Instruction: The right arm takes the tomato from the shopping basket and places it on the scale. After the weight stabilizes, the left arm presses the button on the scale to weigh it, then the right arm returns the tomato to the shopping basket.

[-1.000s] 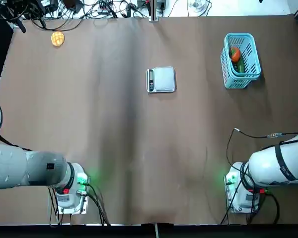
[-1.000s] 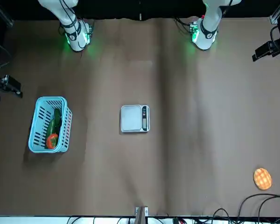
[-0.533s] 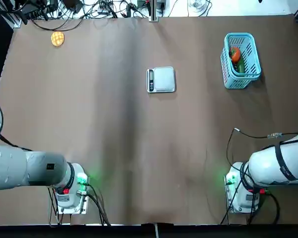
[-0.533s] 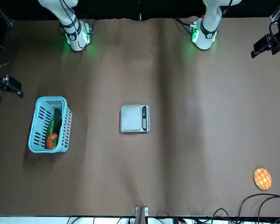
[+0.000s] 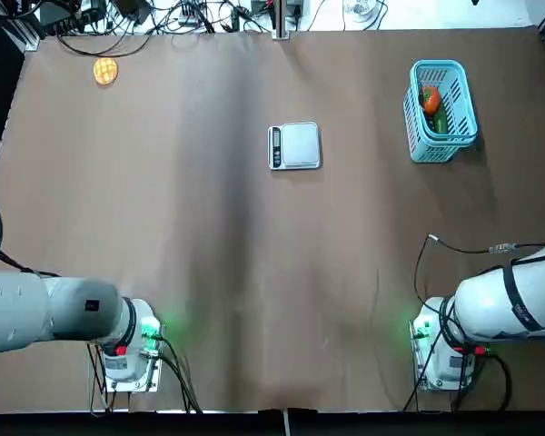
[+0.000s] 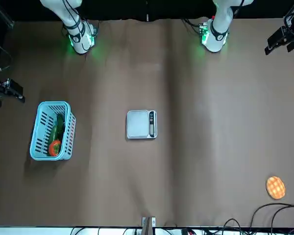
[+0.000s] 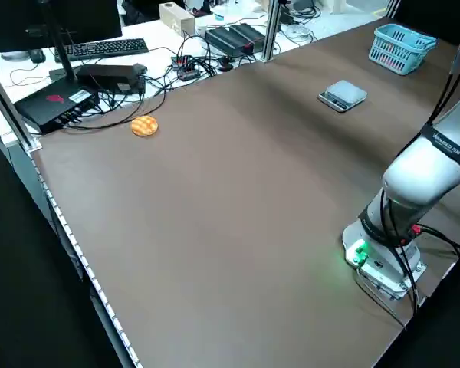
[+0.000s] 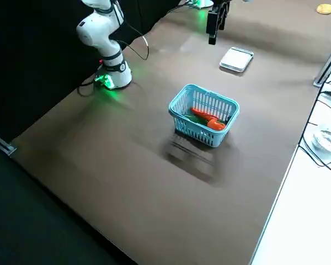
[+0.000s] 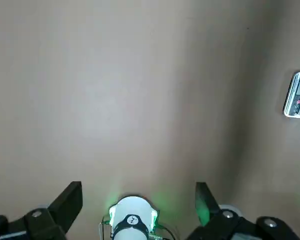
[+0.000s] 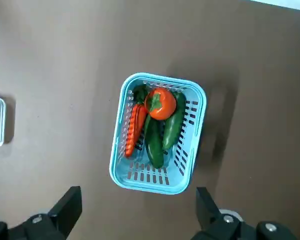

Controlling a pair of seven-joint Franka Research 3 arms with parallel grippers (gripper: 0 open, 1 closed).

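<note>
One tomato (image 10: 160,103), round and orange-red with a green stem, lies in the basket (image 10: 120,162) beside two cucumbers (image 10: 154,141) and one carrot (image 10: 133,131). One scale (image 5: 295,146) sits apart. Both grippers, left (image 9: 139,207) and right (image 10: 139,207), are spread wide, holding nothing.

I can't read the scale (image 5: 294,146) screen; it's too small. The basket (image 5: 441,111) wall hides part of the tomato (image 5: 429,98).

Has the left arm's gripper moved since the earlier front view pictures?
Yes. In the front view the left gripper, a dark shape at the picture's right edge, has moved up and toward that edge, nearer the fixed white left arm base in height.
</note>
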